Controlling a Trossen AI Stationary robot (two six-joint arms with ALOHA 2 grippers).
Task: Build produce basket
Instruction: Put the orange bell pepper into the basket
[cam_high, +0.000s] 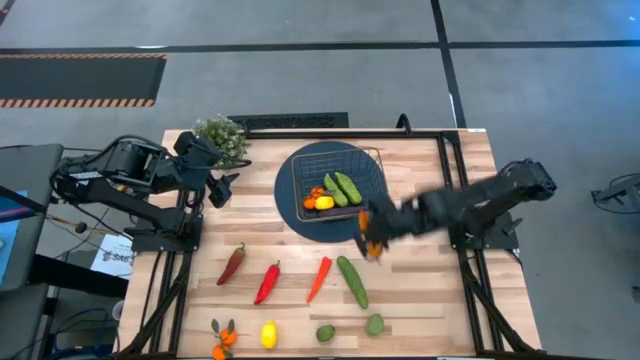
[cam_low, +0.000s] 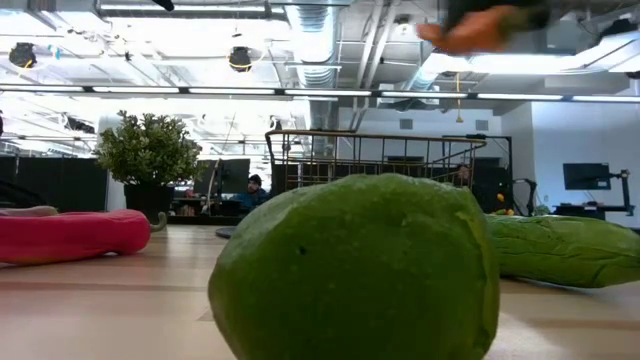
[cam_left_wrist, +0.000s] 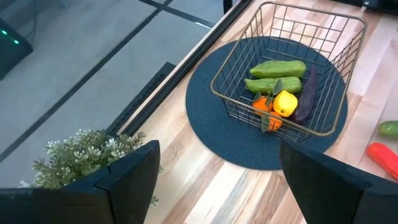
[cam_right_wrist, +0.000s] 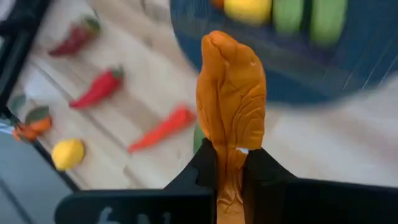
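From above, my right hand (cam_high: 372, 240) was over the counter (cam_high: 420, 300) at about 5 o'clock from the basket (cam_high: 335, 172), just past the edge of the dark blue mat (cam_high: 290, 200), and it was closed on an orange pepper (cam_high: 374, 246). My left hand (cam_high: 222, 188) waited near the potted plant (cam_high: 222, 136), at 9 o'clock from the basket. The basket stood on the mat and held two cucumbers (cam_high: 341, 188), a lemon (cam_high: 324, 203) and something orange. On the counter lay two red peppers (cam_high: 267, 282), another orange pepper (cam_high: 318, 278), a cucumber (cam_high: 352, 281), two limes (cam_high: 326, 333), a lemon (cam_high: 268, 334) and tangerines (cam_high: 224, 338).

In the low view, a lime (cam_low: 355, 268) filled the front, and the held pepper (cam_low: 470, 30) was high above the counter.

In the left wrist view, my left fingers (cam_left_wrist: 124, 180) stood wide apart and held nothing. A purple eggplant (cam_left_wrist: 306, 96) lay in the basket (cam_left_wrist: 280, 68) beside the lemon.

In the right wrist view, my right fingers (cam_right_wrist: 202, 168) were pressed on the narrow end of the pepper (cam_right_wrist: 231, 93), which stood upright.
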